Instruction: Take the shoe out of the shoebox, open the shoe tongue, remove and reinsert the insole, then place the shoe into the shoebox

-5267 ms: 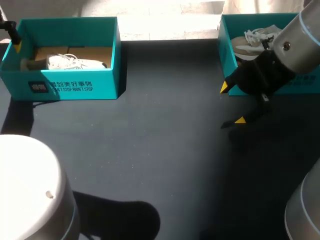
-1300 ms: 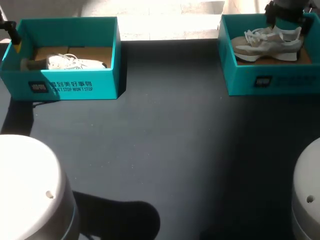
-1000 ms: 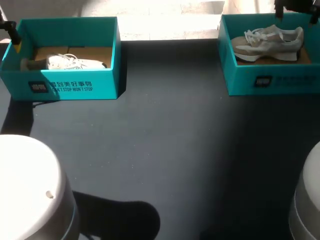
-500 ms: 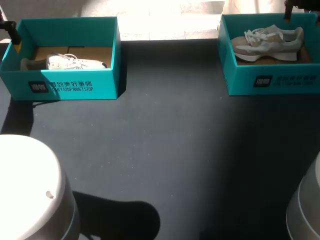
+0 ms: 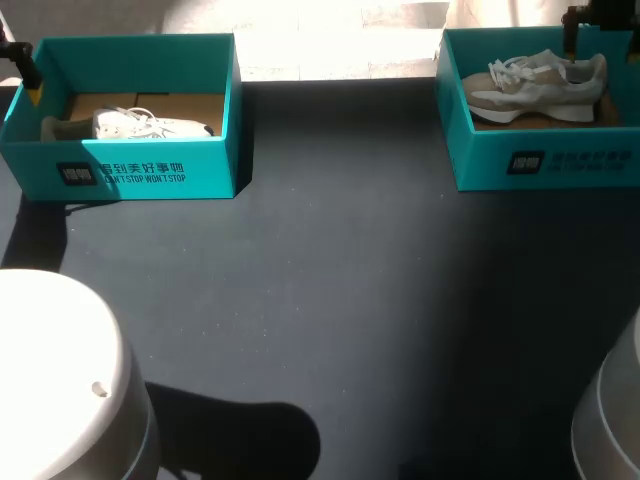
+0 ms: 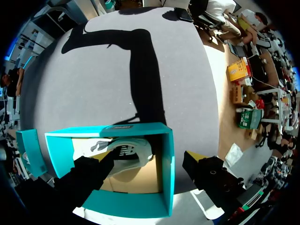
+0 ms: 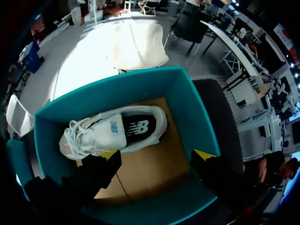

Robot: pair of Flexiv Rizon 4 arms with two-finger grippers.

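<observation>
Two teal shoeboxes stand at the table's far corners. The left shoebox (image 5: 150, 175) (image 6: 119, 132) holds a white shoe (image 5: 145, 125) (image 6: 127, 153). My left gripper (image 5: 24, 72) (image 6: 150, 168) hangs open over that box's outer end, one finger above the shoe's heel and the other outside the end wall. The right shoebox (image 5: 540, 160) (image 7: 187, 101) holds a beige and white shoe (image 5: 535, 82) (image 7: 115, 133) standing on its sole. My right gripper (image 5: 598, 18) (image 7: 157, 157) is open above this box's cardboard floor, and the shoe lies just ahead of its yellow tips.
A dark grey table top (image 5: 330, 300) stretches between the boxes and toward the front. The white bases of my arms (image 5: 60, 380) (image 5: 610, 420) fill the two near corners.
My right gripper has moved from the front of the right box to its far edge and come down a little. Both shoes and the left arm stay where they were.
</observation>
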